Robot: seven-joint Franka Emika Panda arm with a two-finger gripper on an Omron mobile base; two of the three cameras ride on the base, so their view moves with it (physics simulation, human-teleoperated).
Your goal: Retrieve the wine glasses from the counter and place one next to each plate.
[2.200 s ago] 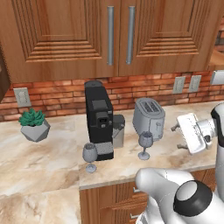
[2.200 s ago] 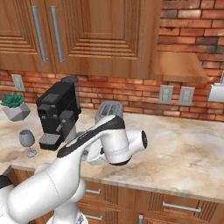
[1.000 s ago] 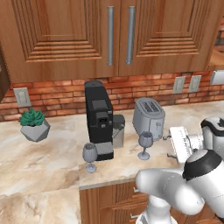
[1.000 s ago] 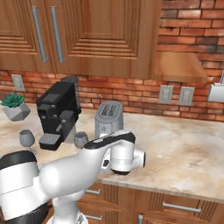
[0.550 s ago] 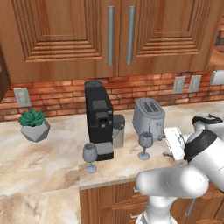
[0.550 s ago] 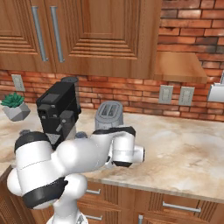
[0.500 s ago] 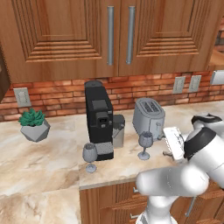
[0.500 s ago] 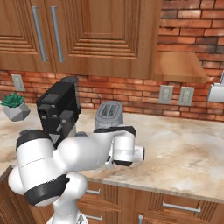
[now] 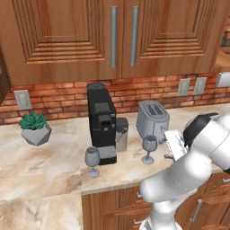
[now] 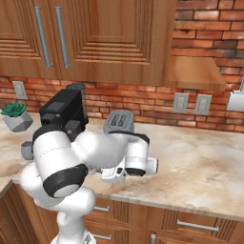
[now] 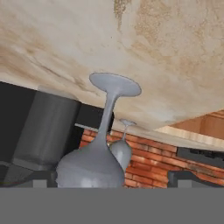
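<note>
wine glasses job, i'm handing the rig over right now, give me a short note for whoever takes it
Gripper: open and empty, level with the nearer wine glass, whose bowl sits ahead of the fingertips in the hand view; no grip yet.
Things: both glasses stand upright on the counter. The nearer one is in front of the toaster; the other wine glass is at the left front of the coffee machine.
Done: part of the approach to the first glass. Nothing lifted or placed.
Left: finish the approach, close on this glass, carry it to a plate, then fetch the second. No plate is in these views.
</note>
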